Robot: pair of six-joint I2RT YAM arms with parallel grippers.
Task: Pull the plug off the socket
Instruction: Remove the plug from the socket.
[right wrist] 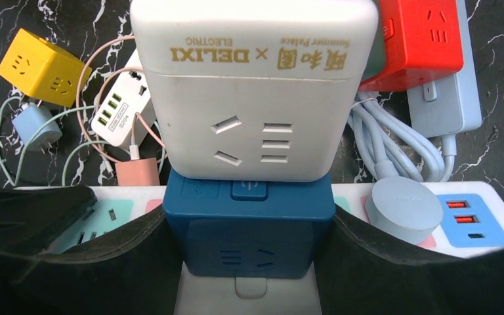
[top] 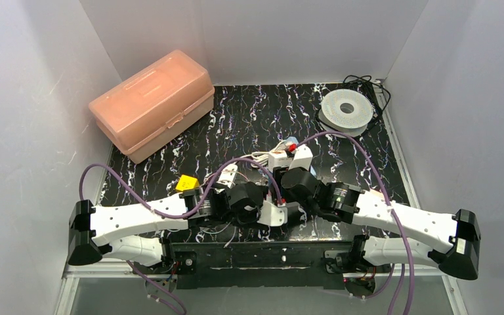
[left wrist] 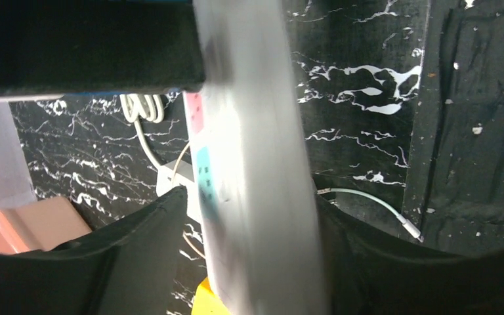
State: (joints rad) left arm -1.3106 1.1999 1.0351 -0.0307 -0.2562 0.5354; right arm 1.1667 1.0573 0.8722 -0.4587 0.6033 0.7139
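A white power strip [right wrist: 479, 216] with pastel sockets lies across the right wrist view. A dark blue cube plug [right wrist: 249, 230] sits in it. A white DELIXI cube [right wrist: 256, 98] stands directly behind the blue cube and touches it. My right gripper [right wrist: 249, 259] is shut on the blue cube, with one finger on each side. My left gripper [left wrist: 256, 262] is shut on the power strip [left wrist: 256, 184], which looks blurred. In the top view both grippers, left [top: 262, 210] and right [top: 283, 190], meet at the table's middle front. The blue cube is hidden there.
A red cube [right wrist: 420, 39], a grey-blue round plug [right wrist: 403, 210], a yellow cube [right wrist: 39, 65], a white USB charger [right wrist: 121, 108] and loose cables crowd the strip. A salmon toolbox [top: 152, 105] stands back left and a filament spool [top: 346, 109] back right.
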